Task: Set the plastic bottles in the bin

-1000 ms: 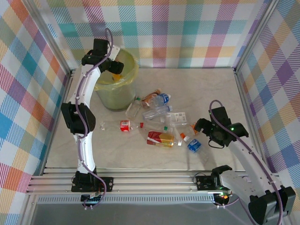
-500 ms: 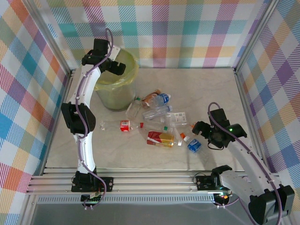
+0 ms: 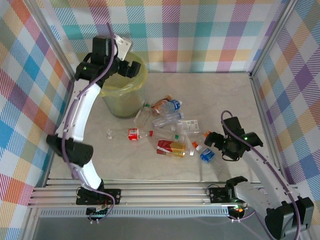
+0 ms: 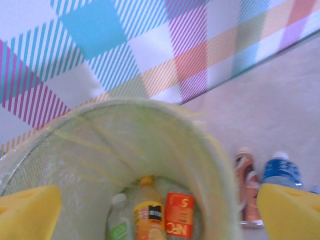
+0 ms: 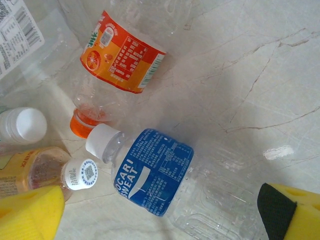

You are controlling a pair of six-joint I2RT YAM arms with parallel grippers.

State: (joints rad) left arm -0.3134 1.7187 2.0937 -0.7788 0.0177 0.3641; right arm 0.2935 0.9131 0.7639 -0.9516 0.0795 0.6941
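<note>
Crushed clear plastic bottles (image 3: 167, 131) lie heaped mid-table (image 3: 235, 100) — three more are already in the bin (image 3: 124, 97).
The pale-green bin, lined with a yellow-green bag, stands far left, near the heap; inside lie a yellow bottle (image 4: 148, 212), a red-labelled bottle (image 4: 179, 215) and a green-labelled bottle (image 4: 117, 229). The left gripper (image 3: 131, 69) hovers over its rim, fingers wide apart, empty. The right gripper (image 5: 162, 212) — also spread — hangs above a white-capped blue-labelled bottle (image 5: 152, 172) beside an orange-labelled bottle (image 5: 122, 52).
</note>
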